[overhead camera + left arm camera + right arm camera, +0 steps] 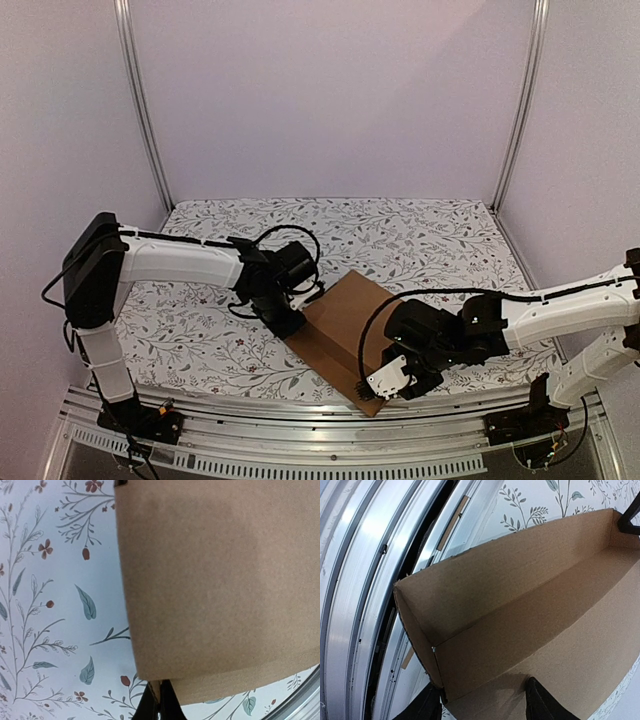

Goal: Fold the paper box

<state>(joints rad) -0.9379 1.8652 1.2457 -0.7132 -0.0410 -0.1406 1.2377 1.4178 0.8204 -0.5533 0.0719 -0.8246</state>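
Observation:
The paper box (345,320) is a shallow brown cardboard mailer lying at an angle near the table's front edge. My left gripper (290,322) sits at its left corner. In the left wrist view the box (215,580) fills the upper right, and the left gripper (160,692) is shut on a thin cardboard edge. My right gripper (395,385) is at the box's near corner. The right wrist view looks into the box (520,630), its walls raised. The right gripper (485,705) is open and straddles the end wall, one finger (427,705) outside and the other inside.
A floral cloth (420,230) covers the table. An aluminium rail (300,425) runs along the front edge, right beside the box's near corner (360,580). Metal frame posts (145,110) and lilac walls enclose the back and sides.

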